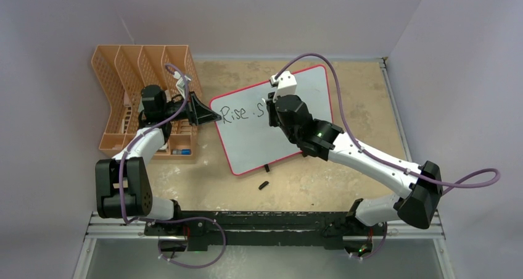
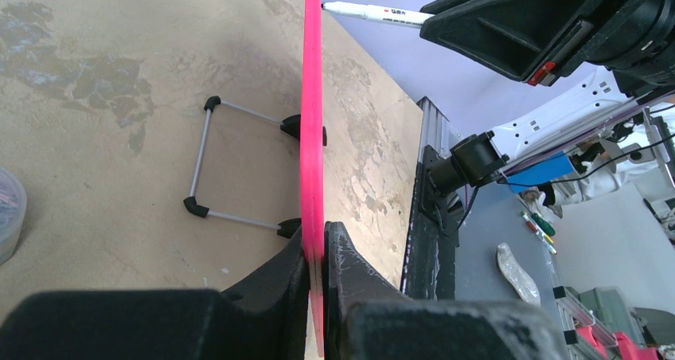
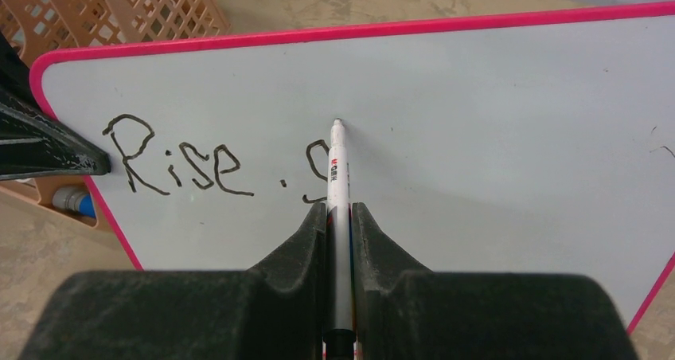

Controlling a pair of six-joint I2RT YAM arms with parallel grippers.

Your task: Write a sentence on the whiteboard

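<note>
Between the clenched left fingers point(image 2: 350, 284) sits the whiteboard point(image 1: 247, 140); right fingers point(image 3: 293, 244) pinch a marker point(image 3: 338, 169).

Whiteboard point(image 3: 493, 121) lettering point(image 3: 183, 165) reads "Rise . S", blk ink (marker point(image 3: 338, 177) label illegible).

The tan, mottled table point(image 1: 358, 87) carries 3 things. An orange mesh file rack point(image 1: 123, 75) with 4 slots sits at 10 o'clock. The whiteboard point(image 1: 253, 140) stands tilted near the centre, towards 12 o'clock, propped on a wire stand point(image 2: 201, 154) with black feet. 1 small black cap point(image 1: 263, 184) lies at the board's 6 o'clock, just apart from it.
</note>
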